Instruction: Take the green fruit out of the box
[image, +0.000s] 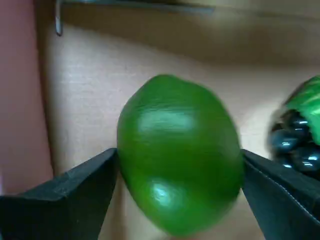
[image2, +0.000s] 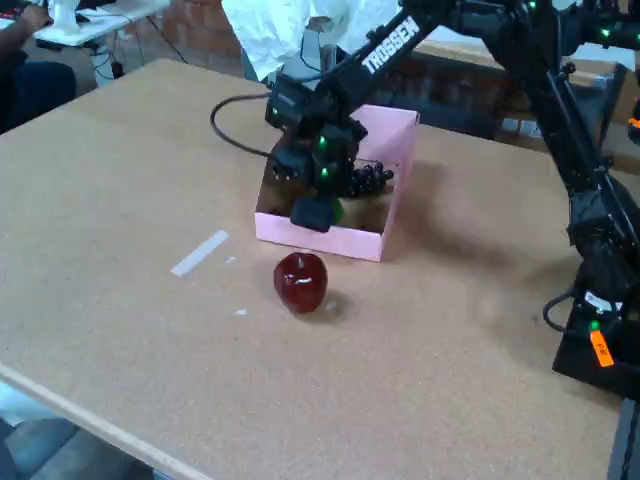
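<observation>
Reaching down into the pink box (image2: 372, 243), the gripper (image: 180, 165) has its two black fingers (image: 75, 192) set on either side of the green fruit (image: 179, 152), one at each flank. In the wrist view both finger edges meet the fruit's outline, with the jaws spread about as wide as the fruit itself, but whether the gripper holds it is not clear. Whether the fruit rests on the brown floor of the box or hangs just above it, I cannot tell; the picture is a little blurred.

Beyond the fingers in that view lies the brown inner face of the box, with a pink wall off to the left of the gripper. To the right of the gripper, near the fruit but apart from it, sits the bunch of black grapes (image: 296, 144) with a green piece on top.

In the fixed view the gripper (image2: 316, 212) is low inside the box, just behind the front wall, and only a sliver of green shows beside it. The grapes (image2: 370, 180) lie behind it, towards the back wall. Outside the box, in front of the gripper and near the front wall, a red apple (image2: 301, 282) stands on the table (image2: 120, 180). A pale strip (image2: 199, 252) lies on the table to the left of the apple.
</observation>
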